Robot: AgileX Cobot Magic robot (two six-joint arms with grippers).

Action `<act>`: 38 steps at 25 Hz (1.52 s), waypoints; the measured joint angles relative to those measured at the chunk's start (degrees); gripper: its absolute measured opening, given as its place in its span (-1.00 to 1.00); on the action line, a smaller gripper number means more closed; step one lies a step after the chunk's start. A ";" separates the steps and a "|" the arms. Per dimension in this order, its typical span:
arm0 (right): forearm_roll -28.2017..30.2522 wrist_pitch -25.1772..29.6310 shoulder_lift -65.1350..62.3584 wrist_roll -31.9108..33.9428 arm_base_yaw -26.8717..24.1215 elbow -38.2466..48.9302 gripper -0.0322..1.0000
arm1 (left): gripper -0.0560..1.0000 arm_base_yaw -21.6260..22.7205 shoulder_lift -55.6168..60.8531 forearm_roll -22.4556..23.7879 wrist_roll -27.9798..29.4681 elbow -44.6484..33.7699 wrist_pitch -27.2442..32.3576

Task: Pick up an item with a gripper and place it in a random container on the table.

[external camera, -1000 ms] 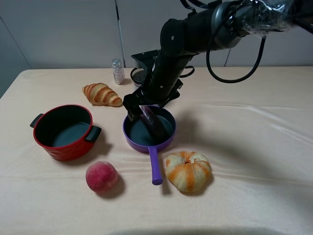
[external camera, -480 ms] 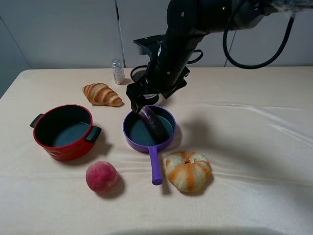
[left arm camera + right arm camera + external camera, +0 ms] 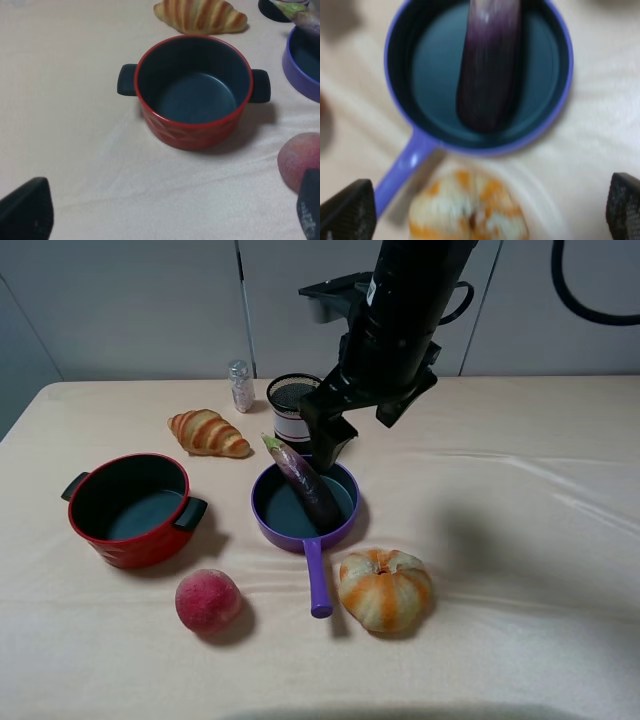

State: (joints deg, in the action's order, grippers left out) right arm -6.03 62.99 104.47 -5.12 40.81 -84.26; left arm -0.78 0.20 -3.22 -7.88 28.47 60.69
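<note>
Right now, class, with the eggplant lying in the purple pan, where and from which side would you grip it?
Probably its upper half, from above, closing across its width: the eggplant leans on the pan at its far rim, stem end raised clear of the walls.

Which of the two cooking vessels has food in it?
The purple frying pan: the eggplant lies in it. The red pot is empty.

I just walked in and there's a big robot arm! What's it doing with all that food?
The right gripper hangs open and empty above the purple pan. The eggplant lies inside the pan, its stem end poking over the rim, so the putting-in looks done. The left gripper is open too, holding nothing, near the red pot.
</note>
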 joint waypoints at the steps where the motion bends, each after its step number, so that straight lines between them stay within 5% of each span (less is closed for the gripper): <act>1: 0.27 1.57 -0.71 -0.31 0.00 0.00 0.41 | 0.97 0.00 0.00 0.00 0.00 0.00 0.00; 5: 0.83 6.19 -2.78 -1.81 0.00 0.00 0.41 | 0.97 0.00 0.00 0.00 0.00 0.00 0.00; 38: -0.59 6.70 -47.91 -1.31 0.00 35.12 0.41 | 0.97 0.00 0.00 0.00 0.00 0.00 0.00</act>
State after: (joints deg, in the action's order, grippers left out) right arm -6.62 69.69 56.56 -6.44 40.81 -49.14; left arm -0.78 0.20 -3.22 -7.88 28.47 60.69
